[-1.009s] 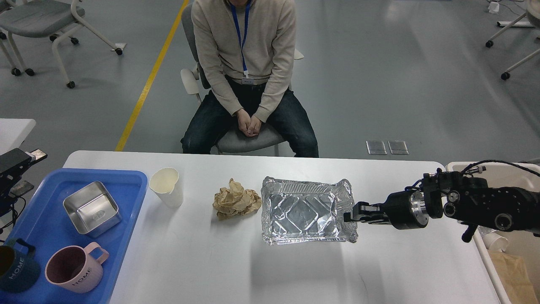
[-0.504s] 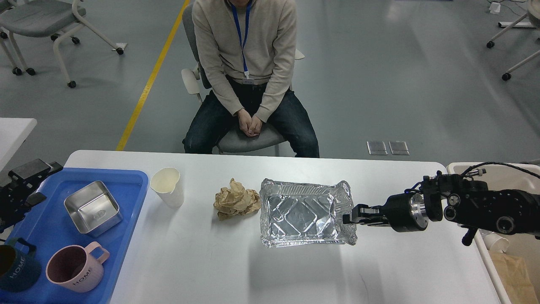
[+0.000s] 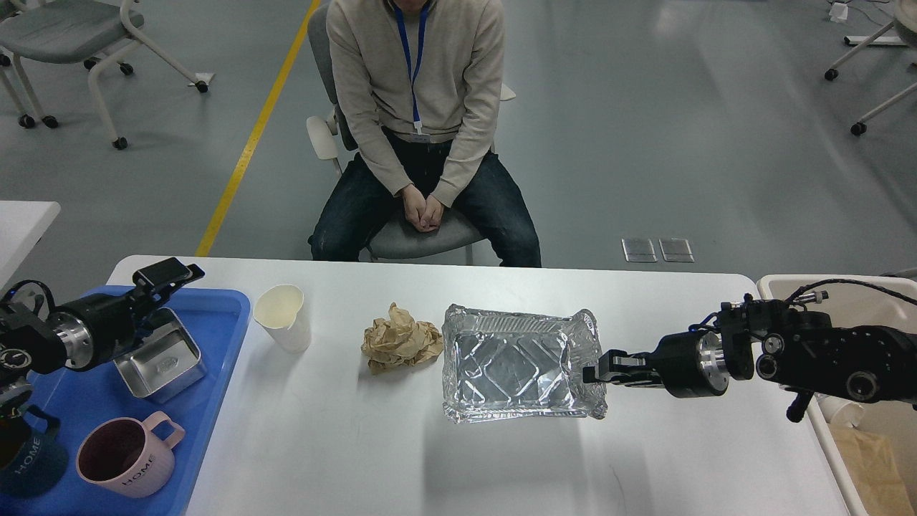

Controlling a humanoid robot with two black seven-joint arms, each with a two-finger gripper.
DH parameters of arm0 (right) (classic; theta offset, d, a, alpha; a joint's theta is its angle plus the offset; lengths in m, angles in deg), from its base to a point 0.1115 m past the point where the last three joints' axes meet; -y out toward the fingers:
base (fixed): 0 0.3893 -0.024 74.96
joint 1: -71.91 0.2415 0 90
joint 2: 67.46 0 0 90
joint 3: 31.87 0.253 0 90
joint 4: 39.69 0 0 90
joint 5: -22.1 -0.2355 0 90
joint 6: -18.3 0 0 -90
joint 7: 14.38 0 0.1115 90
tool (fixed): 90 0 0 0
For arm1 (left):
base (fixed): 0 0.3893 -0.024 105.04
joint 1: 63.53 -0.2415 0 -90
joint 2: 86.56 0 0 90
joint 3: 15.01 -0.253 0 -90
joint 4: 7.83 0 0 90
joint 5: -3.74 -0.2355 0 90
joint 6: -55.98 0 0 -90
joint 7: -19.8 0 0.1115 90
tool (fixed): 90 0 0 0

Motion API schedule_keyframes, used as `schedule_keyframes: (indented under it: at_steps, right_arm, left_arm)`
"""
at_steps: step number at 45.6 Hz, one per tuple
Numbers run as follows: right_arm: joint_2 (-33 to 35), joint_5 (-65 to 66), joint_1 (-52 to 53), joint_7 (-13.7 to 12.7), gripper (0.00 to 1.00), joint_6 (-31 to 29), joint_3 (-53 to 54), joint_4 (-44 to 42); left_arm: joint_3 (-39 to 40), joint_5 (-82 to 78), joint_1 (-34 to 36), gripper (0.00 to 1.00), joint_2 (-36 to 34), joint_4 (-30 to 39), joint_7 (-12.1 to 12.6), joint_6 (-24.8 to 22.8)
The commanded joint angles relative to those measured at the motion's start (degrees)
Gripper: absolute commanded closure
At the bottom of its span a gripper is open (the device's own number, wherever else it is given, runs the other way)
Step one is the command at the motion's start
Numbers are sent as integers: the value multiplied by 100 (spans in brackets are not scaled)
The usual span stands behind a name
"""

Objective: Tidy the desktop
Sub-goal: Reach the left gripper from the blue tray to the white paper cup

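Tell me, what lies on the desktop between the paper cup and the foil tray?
In the head view, only a crumpled brown paper ball lies between the paper cup and the foil tray on the desktop.

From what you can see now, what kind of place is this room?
Probably an office-like lab or test room: a grey floor with a yellow line, rolling chairs, and a seated person wearing a lanyard, facing the white desktop.

The right gripper (image 3: 596, 373) is clamped on the right rim of the foil tray (image 3: 517, 362), which blocks everything to its left; the crumpled brown paper (image 3: 401, 341) lies just past the tray's left end. Bare desktop (image 3: 430, 459) lies open nearer the robot. Ahead of the left gripper (image 3: 172, 274), the paper cup (image 3: 284, 316) stands upright, with clear tabletop between it and the paper. Under that gripper sits the metal box (image 3: 161, 358) in the blue tray (image 3: 215, 337).
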Motion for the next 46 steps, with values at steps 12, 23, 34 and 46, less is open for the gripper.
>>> schedule_keyframes:
  at_steps: [12, 23, 34, 46]
  right_arm:
    - [8, -3, 0, 1, 100, 9, 37, 0]
    - [26, -3, 0, 28, 100, 9, 11, -9]
    - [17, -3, -9, 28, 100, 9, 11, -18]
    - [17, -3, -9, 28, 100, 9, 11, -9]
  left_arm:
    - [-376, 28, 119, 22, 904, -787, 134, 8]
    - [-376, 28, 119, 25, 1221, -928, 117, 44]
    - [-376, 28, 119, 27, 1449, -1297, 99, 26]
    - [-368, 37, 198, 64, 1818, -1605, 11, -27]
